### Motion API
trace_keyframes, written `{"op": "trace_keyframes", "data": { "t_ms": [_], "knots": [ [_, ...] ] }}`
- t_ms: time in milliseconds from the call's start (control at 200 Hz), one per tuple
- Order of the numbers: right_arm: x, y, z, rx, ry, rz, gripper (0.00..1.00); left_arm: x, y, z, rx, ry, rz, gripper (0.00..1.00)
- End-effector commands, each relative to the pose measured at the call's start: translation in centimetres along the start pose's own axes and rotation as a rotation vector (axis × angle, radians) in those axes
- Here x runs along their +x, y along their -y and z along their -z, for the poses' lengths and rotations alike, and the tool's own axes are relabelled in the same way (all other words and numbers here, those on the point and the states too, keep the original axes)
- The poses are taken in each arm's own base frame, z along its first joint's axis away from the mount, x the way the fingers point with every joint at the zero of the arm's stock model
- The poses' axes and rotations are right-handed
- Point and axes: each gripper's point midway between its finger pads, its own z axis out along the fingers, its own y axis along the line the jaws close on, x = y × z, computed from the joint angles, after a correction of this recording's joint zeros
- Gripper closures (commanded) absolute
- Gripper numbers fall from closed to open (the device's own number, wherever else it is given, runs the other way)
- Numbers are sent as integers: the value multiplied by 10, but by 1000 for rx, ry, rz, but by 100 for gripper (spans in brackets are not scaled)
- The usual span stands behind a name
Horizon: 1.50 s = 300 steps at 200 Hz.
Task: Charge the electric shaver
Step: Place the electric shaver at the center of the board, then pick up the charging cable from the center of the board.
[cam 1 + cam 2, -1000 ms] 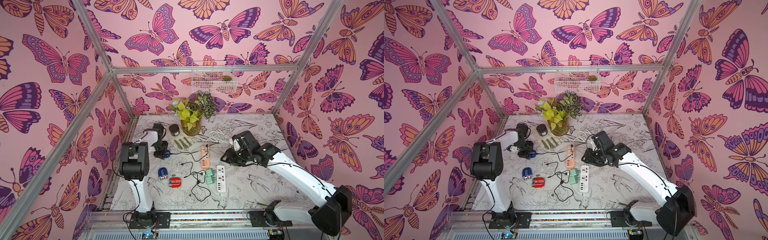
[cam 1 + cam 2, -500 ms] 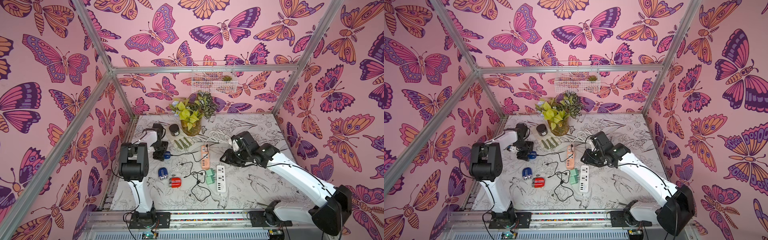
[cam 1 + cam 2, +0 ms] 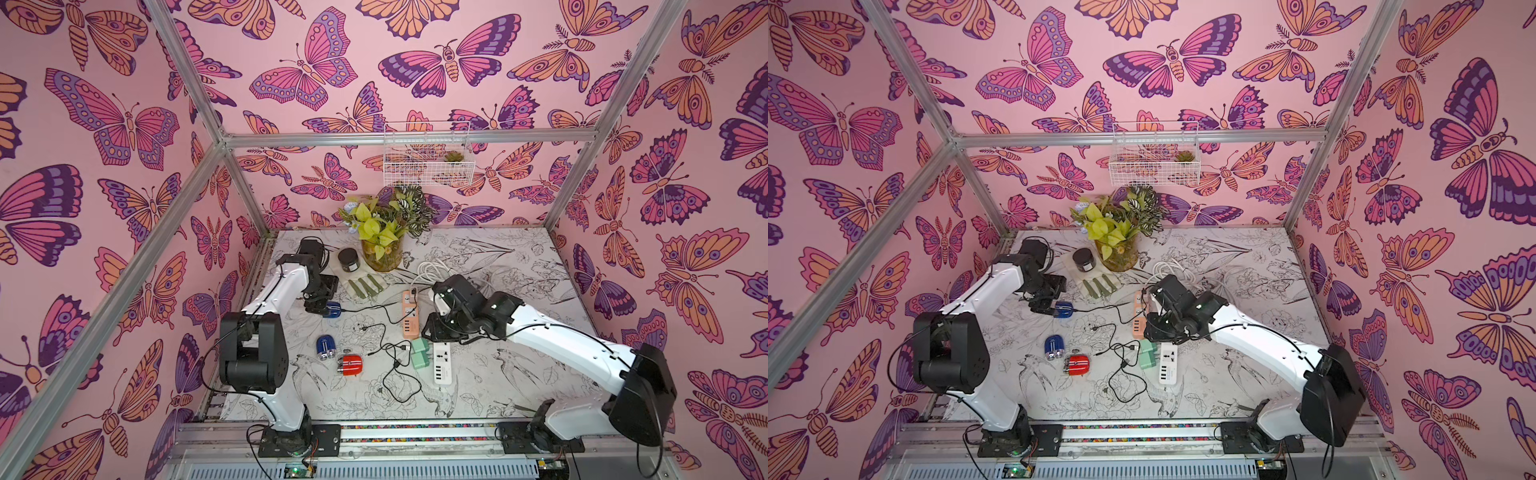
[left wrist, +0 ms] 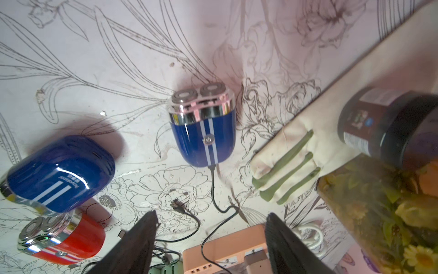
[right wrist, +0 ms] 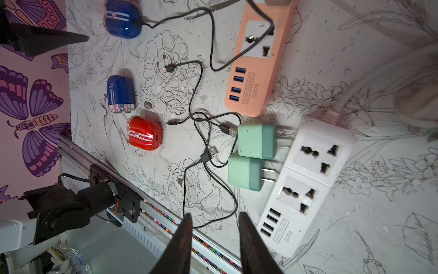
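We see left tool spread, empty, close to blue shaver near left edge of table, cable in its base; right tool slightly parted, gripping nothing, near orange power strip.

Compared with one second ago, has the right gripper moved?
Yes. In both top views the right gripper has shifted closer to the peach strip, which has stayed in place.
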Motion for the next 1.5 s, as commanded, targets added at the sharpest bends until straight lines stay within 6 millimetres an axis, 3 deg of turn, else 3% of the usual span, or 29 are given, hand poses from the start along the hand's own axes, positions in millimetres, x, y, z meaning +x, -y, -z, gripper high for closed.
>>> {"op": "trace_keyframes", "data": {
  "t_ms": [0, 210, 501, 806, 911, 1167, 1347, 1497],
  "knots": [
    [-12, -18, -5, -18, 42, 35, 67, 32, -13, 9, -30, -60, -115, 27],
    [-9, -28, -23, 2, 32, 3, 68, 76, -40, 18, -34, -134, -217, 33],
    [-8, -26, -21, 27, 64, -31, 73, 103, -67, 24, -27, -209, -286, 44],
    [10, -34, -36, -60, -40, 30, 74, 115, -109, 23, -64, -171, -119, 60],
    [13, -38, -35, -96, -50, 71, 76, 121, -121, 19, -88, -146, -75, 66],
    [14, -33, -25, -125, -44, 116, 77, 143, -146, 9, -167, -137, 59, 71],
    [6, -29, -7, -110, 20, 100, 77, 160, -143, 13, -184, -211, 98, 73],
    [6, -8, -2, -72, 105, 36, 77, 175, -140, 6, -229, -248, 114, 74]
  ]
}}
